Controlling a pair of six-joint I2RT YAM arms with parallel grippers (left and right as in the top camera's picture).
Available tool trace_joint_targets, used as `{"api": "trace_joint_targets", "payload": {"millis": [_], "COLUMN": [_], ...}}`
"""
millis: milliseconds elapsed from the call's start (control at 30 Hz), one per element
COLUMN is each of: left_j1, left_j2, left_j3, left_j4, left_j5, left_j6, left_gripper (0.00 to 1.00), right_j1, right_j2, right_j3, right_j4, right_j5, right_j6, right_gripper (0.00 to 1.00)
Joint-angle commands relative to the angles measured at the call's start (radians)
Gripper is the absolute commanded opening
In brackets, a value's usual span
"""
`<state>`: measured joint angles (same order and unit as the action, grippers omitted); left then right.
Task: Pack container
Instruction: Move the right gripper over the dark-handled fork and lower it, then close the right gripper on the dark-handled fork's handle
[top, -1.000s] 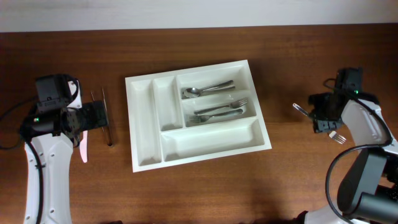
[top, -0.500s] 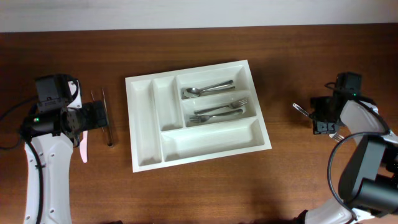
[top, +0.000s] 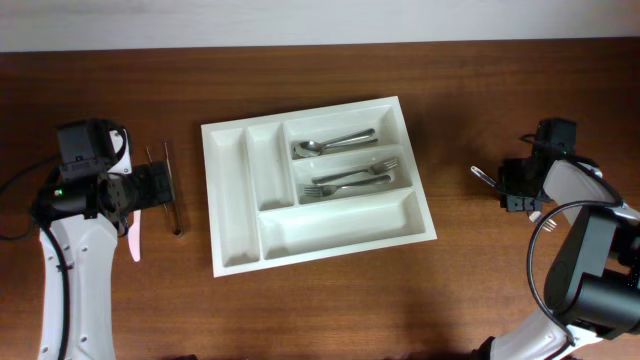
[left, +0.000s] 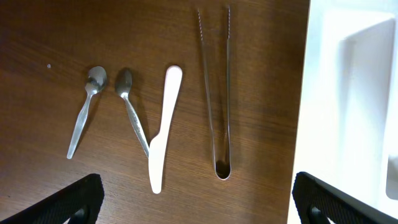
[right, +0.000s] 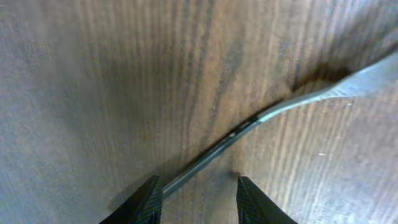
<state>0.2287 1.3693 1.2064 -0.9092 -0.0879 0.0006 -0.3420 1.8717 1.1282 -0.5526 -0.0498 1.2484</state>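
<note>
The white cutlery tray (top: 226, 200) lies mid-table, with a spoon (top: 330, 146) in its top crosswise compartment and forks (top: 350, 181) in the middle one. My left gripper (top: 160, 186) is open and empty over the table left of the tray. In the left wrist view its fingers (left: 196, 208) are spread wide below metal tongs (left: 216, 93), a white knife (left: 163, 127) and two small spoons (left: 85, 109), with the tray's edge (left: 348, 112) at the right. My right gripper (top: 514, 190) is open low over the table, its fingers (right: 199, 200) either side of a metal utensil's handle (right: 249, 121).
The metal utensil's end (top: 482, 177) sticks out left of the right gripper. The same utensil's tines show under the right arm. The tongs (top: 172, 198) and white knife (top: 133, 241) lie beside the left arm. The tray's two narrow compartments and its bottom one hold nothing.
The right arm has shifted slightly and settled low over the metal utensil. The left arm and the tray have not moved.
</note>
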Motion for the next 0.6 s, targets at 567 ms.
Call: {"api": "trace_joint_targets", "payload": {"millis": [567], "left_j1": [0.005], "left_j2": [0.003], "left_j3": [0.019], "left_j4": [0.000], "left_j5": [-0.014], "left_j6": [0.015], "left_gripper": [0.99], "right_j1": [-0.014], "right_j2": [0.055], "right_j3": [-0.003], "right_j4": [-0.061], "right_j5": [0.037], "right_j6": [-0.109], "right_gripper": [0.04]}}
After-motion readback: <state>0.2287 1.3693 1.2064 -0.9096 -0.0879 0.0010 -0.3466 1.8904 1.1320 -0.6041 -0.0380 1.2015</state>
